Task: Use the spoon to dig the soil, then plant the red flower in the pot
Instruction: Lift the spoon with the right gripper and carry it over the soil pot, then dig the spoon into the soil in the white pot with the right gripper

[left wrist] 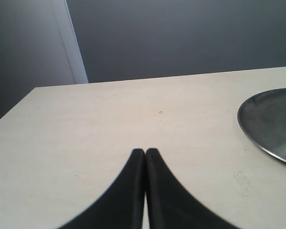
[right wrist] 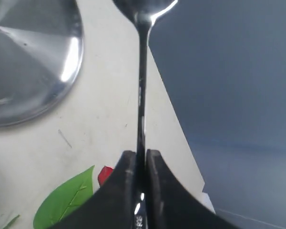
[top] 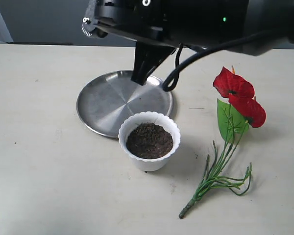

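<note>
The white scalloped pot (top: 172, 126) stands mid-table, filled with dark soil (top: 149, 140). To its right lies the red flower (top: 233, 85), blooms toward the far side and green stems (top: 215, 176) toward the near edge. My right gripper (right wrist: 140, 155) is shut on the handle of the silver spoon (right wrist: 141, 95); the bowl points away, cut off at the frame edge. A green leaf (right wrist: 66, 200) and a bit of red bloom (right wrist: 105, 174) show below it. My left gripper (left wrist: 145, 151) is shut on nothing, high over bare table. The spoon is hidden in the exterior view.
A round steel plate (top: 112, 98) lies behind the pot, touching its far rim; the plate (left wrist: 271, 119) also shows beside the left gripper and the plate (right wrist: 24, 62) left of the spoon. A black arm with a cable (top: 186, 63) spans the top. The far table edge is near.
</note>
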You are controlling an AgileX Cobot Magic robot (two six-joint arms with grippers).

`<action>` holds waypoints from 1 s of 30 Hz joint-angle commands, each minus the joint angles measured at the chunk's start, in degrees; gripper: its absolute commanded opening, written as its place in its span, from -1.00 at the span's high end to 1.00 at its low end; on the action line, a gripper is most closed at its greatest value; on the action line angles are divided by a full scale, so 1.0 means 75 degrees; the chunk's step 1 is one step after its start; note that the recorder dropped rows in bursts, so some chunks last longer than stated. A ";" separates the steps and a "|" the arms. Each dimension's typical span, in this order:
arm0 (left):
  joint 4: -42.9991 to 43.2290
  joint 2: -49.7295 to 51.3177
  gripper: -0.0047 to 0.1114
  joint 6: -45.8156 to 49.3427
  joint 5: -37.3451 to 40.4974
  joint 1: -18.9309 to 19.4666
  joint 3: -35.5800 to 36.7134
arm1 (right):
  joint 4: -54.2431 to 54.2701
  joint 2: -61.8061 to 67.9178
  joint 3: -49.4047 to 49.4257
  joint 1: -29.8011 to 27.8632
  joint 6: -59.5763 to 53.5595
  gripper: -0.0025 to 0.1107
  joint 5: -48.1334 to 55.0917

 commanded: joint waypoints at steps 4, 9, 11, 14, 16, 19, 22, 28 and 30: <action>0.0015 -0.0041 0.91 -0.0029 -0.0035 -0.0048 -0.0028 | 0.1474 -0.0375 0.0093 -0.0781 -0.1473 0.97 -0.0033; 0.0015 -0.0041 0.91 -0.0029 -0.0035 -0.0048 -0.0028 | 0.1515 -0.1271 0.0910 -0.0683 -0.1681 0.97 -0.0033; 0.0015 -0.0041 0.91 -0.0029 -0.0035 -0.0048 -0.0028 | 0.1595 -0.1758 0.1428 -0.0635 -0.1759 0.97 -0.0033; 0.0015 -0.0041 0.91 -0.0029 -0.0035 -0.0048 -0.0028 | 0.1627 -0.2449 0.2204 -0.0385 -0.1938 0.97 -0.0033; 0.0015 -0.0041 0.91 -0.0029 -0.0035 -0.0048 -0.0028 | 0.1627 -0.2864 0.2641 -0.0146 -0.2245 0.97 -0.0033; 0.0015 -0.0041 0.91 -0.0029 -0.0035 -0.0048 -0.0028 | 0.1427 -0.3291 0.3230 0.0235 -0.2892 0.97 -0.0033; 0.0015 -0.0041 0.91 -0.0029 -0.0035 -0.0048 -0.0028 | 0.1126 -0.3424 0.3625 0.0506 -0.3848 0.97 -0.0033; 0.0015 -0.0041 0.91 -0.0029 -0.0035 -0.0048 -0.0028 | 0.1010 -0.3081 0.4245 0.0616 -0.4849 0.97 -0.0033; 0.0015 -0.0041 0.91 -0.0029 -0.0035 -0.0048 -0.0028 | 0.0716 -0.2831 0.4379 0.0616 -0.4849 0.97 -0.0033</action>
